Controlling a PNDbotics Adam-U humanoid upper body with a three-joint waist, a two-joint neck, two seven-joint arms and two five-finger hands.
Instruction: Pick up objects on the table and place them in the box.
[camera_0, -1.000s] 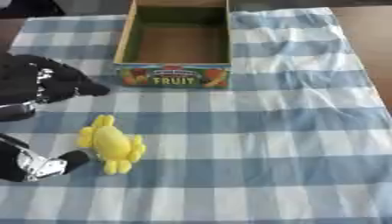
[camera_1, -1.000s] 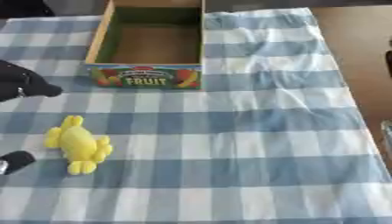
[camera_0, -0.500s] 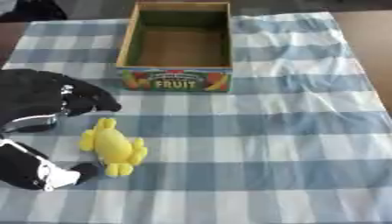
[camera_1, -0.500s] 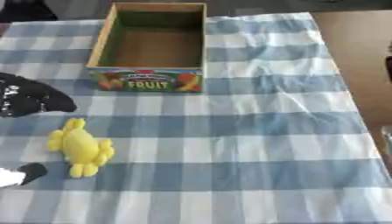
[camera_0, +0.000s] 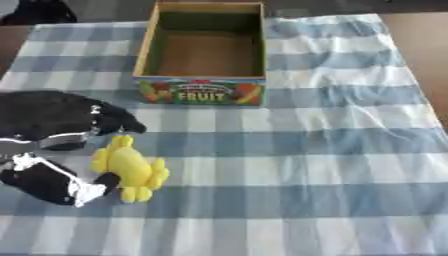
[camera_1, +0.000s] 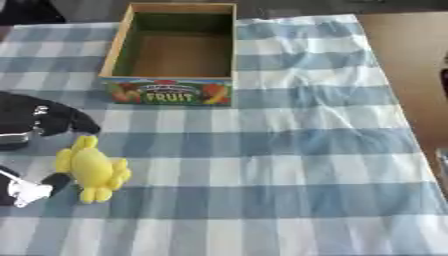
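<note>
A yellow soft toy (camera_0: 129, 168) lies on the blue checked cloth at the lower left. My left hand (camera_0: 54, 122) comes in from the left, open around the toy: its fingers reach to the toy's upper end, and its thumb (camera_0: 61, 185) lies at the toy's lower left side. The toy rests on the cloth between them. An open cardboard box (camera_0: 204, 55) with "FRUIT" printed on its front wall stands at the top centre, with nothing inside. My right hand shows only in part, at the right edge of the right eye view.
The blue and white checked cloth (camera_0: 306, 165) covers most of the table, with wrinkles on its right half. Bare brown table (camera_1: 411, 60) shows at the right edge. A dark object (camera_0: 35, 10) sits at the top left corner.
My left hand has moved right and closed in around the yellow toy, the thumb now touching its lower left side. The view has shifted slightly.
</note>
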